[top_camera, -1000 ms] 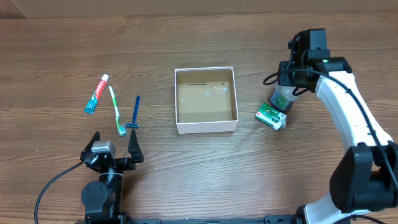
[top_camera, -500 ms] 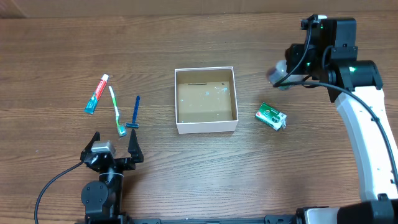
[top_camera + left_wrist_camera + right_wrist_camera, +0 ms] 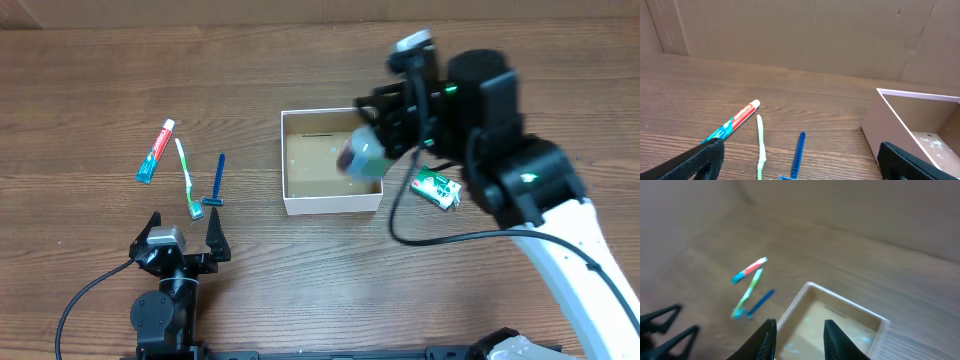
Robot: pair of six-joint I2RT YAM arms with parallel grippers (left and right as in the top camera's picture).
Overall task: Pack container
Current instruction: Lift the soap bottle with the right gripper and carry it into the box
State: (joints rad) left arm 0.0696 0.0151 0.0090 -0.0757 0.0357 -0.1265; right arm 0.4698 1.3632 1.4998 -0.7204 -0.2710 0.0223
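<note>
Right fingers pinch a blurred grey-green item above the container's right wall; left fingers spread over open counter. Packet lettering unreadable.

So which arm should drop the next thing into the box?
The right. Its gripper holds a blurry round item over the container, near its right wall. The left gripper sits open off to the side, short of the toothbrush, holding nothing.

The right gripper, clasping a blurred grey-green item, hung over the right half of the box; its left half lay open. Bare table separated the box from the razor.
</note>
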